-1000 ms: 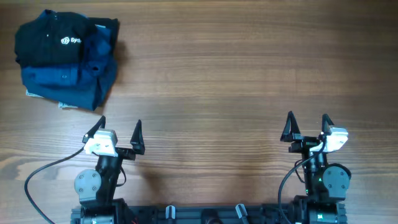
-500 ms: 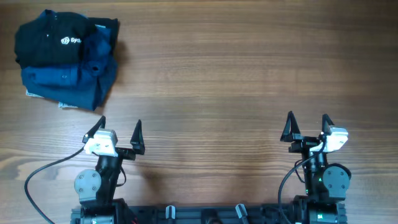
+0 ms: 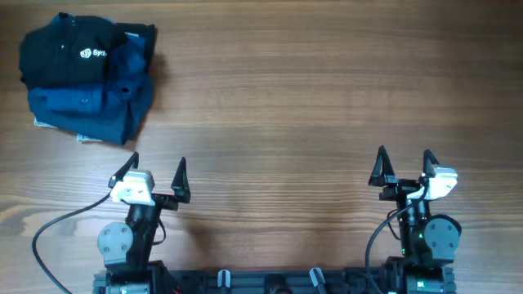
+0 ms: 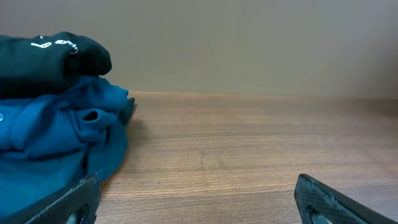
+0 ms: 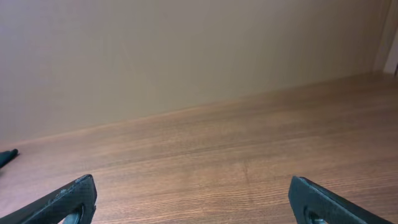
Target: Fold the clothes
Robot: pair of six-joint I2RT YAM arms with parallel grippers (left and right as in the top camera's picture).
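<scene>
- Black shirt (image 3: 69,49): bunched, white round logo and lettering facing up; sits at the far left corner of the wooden table (image 3: 310,98), lying on top of a blue shirt (image 3: 94,106)
- Blue shirt: crumpled heap underneath, spilling out toward the near side
- Pale edge (image 3: 38,122): shows under the pile's near-left border, possibly paper, too small to tell
- Left gripper (image 3: 158,158): jaws spread wide, holding nothing; at the near table edge, apart from the pile
- Right gripper (image 3: 404,151): jaws spread wide, holding nothing; at the near edge, right side, well apart from both shirts
</scene>
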